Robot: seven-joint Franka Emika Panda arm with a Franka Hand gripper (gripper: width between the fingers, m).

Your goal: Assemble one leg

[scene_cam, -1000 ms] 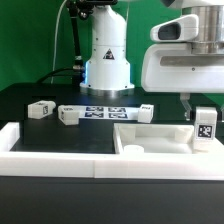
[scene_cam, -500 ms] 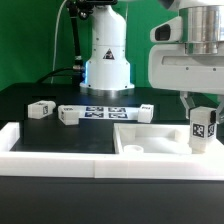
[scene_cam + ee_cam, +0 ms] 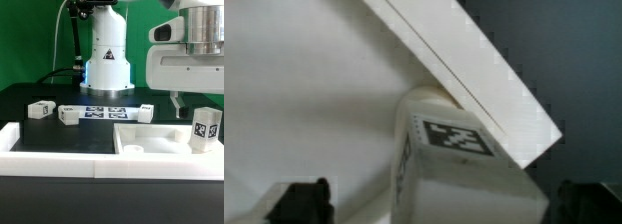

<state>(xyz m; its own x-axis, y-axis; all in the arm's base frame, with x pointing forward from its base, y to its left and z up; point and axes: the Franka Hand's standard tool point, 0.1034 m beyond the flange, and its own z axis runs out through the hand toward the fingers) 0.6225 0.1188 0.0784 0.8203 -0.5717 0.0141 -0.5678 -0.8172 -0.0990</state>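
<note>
A leg [image 3: 207, 128], a small white post with a black-and-white tag, stands tilted on the wide white panel [image 3: 150, 142] at the exterior view's right. My gripper [image 3: 195, 108] hangs just above it with the jaws spread. One finger [image 3: 177, 104] stands clear of the leg's left side. In the wrist view the leg [image 3: 455, 165] lies between the two dark fingertips [image 3: 303, 200], with a gap on each side, near the panel's edge [image 3: 455, 60]. The gripper [image 3: 446, 205] is open around the leg.
Three more legs [image 3: 40, 109], [image 3: 68, 115], [image 3: 145, 112] lie on the black table beside the marker board [image 3: 105, 112]. The arm's white base [image 3: 107, 60] stands behind them. A long white border rail [image 3: 60, 152] runs along the front.
The jaws have opened: the visible finger has moved to the exterior view's left, away from the leg. The leg has shifted slightly right and now leans on the panel.
</note>
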